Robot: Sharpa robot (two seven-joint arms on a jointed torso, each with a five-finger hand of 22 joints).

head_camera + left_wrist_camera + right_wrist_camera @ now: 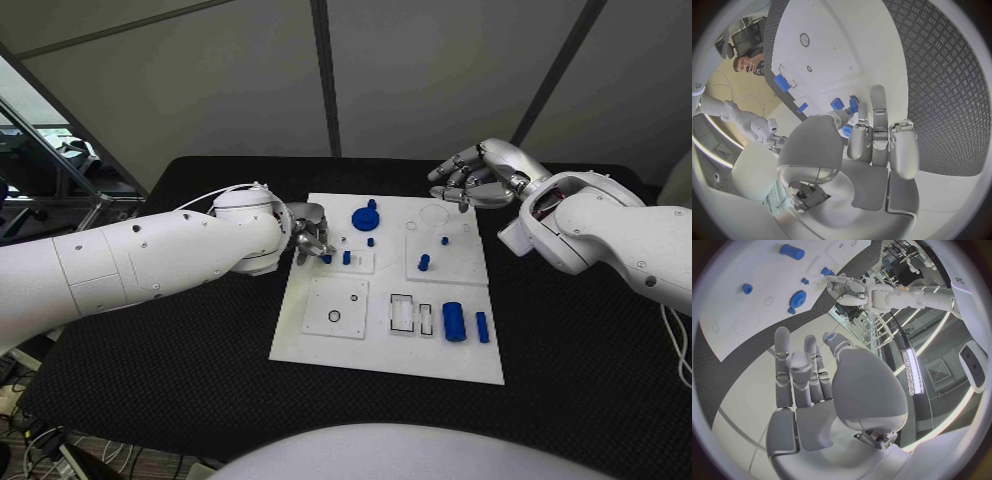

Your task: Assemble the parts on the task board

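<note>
- Black worktop (173, 380); white task board (387, 340) central.
- Left hand (310, 240) fingertips on a small blue part (326, 258); grasp uncertain.
- Right hand (469, 175) released, beyond the board.
- Part likely light, rigid, slippery; pinch its sides.

On my one white task board (378, 345) I count nine blue parts: one gear (365, 217), four small pegs (371, 241) near it, one small and one taller peg (424, 262) mid-board, and two cylinders (454, 321) near its right edge
</note>
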